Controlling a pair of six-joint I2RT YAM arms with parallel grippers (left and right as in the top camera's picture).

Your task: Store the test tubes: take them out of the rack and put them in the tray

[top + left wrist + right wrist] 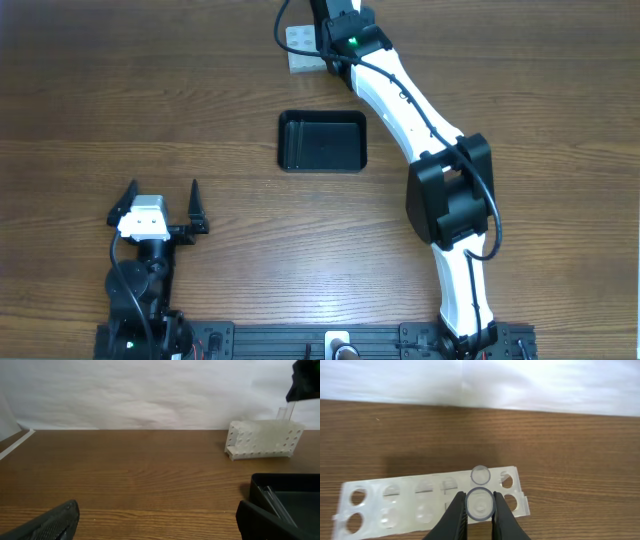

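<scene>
Wooden table (100,80) | right claw (480,512) clamped on tube (479,504), rack (395,505) directly below | step: extracting | next: lift clear, swing to tray (283,140) in front of it.

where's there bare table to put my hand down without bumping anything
Widest bare table lies left of the tray, between the rack and the left gripper. Another bare patch sits right of the right arm. Crowded: the rack, where the right gripper is shut on a test tube, and the narrow strip between rack and tray.
</scene>
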